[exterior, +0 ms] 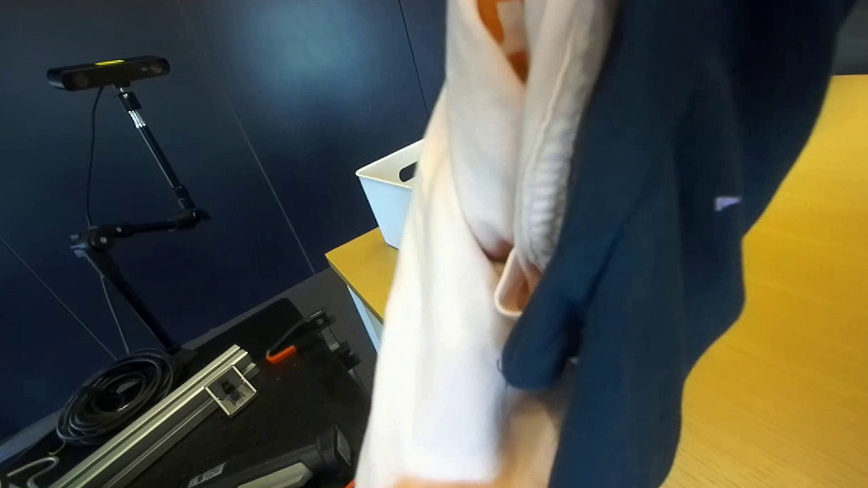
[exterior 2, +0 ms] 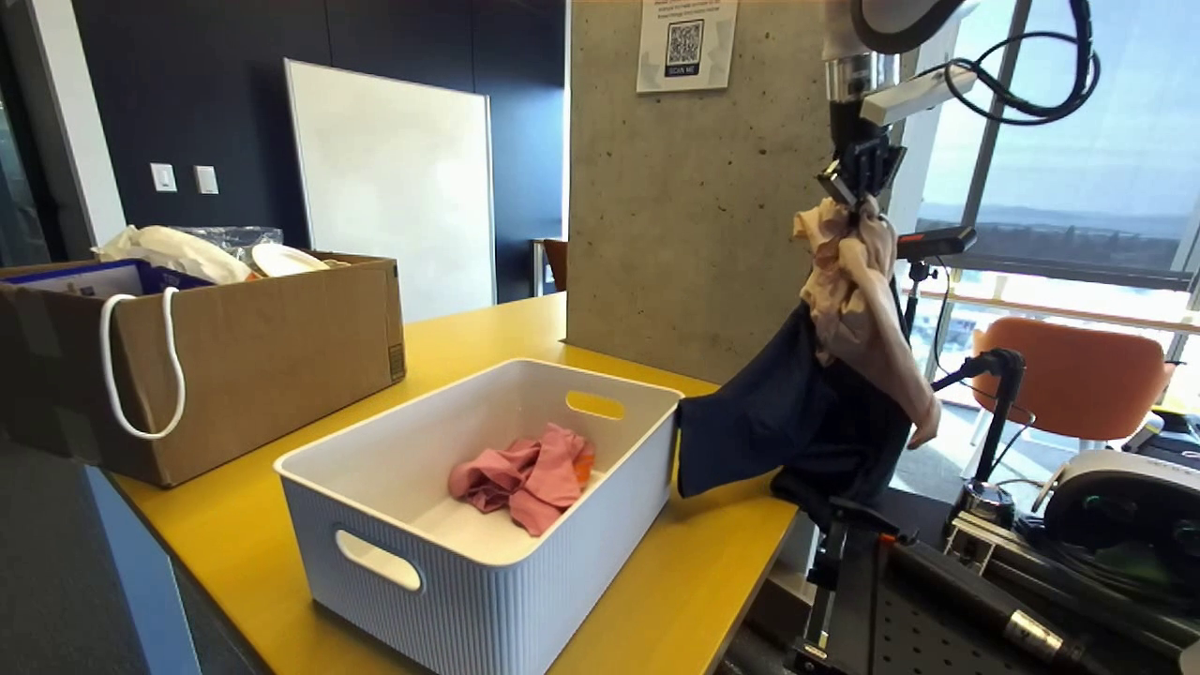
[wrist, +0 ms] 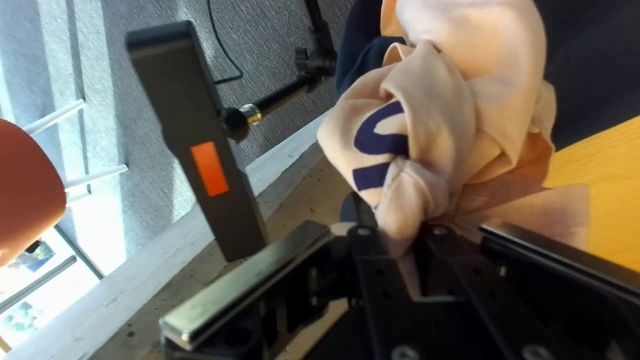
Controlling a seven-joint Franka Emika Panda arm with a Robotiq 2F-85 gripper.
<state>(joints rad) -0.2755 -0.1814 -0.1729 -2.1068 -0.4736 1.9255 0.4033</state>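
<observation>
- Peach cloth point(exterior: 437, 345) and navy cloth point(exterior: 664, 214) hung closest in an exterior view.
- In an exterior view, both dangled below the gripper point(exterior 2: 855, 204), near a bin point(exterior 2: 600, 539).
- In the wrist view, its jaws were clamped on bunched peach cloth.

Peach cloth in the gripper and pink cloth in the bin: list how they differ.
The peach cloth hangs from the gripper, while the pink cloth lies heaped in the bin.
The peach cloth is paler; the pink cloth is rosier.
The peach cloth shows dark print; no such print shows on the pink cloth.
Both are creased fabric.
</observation>
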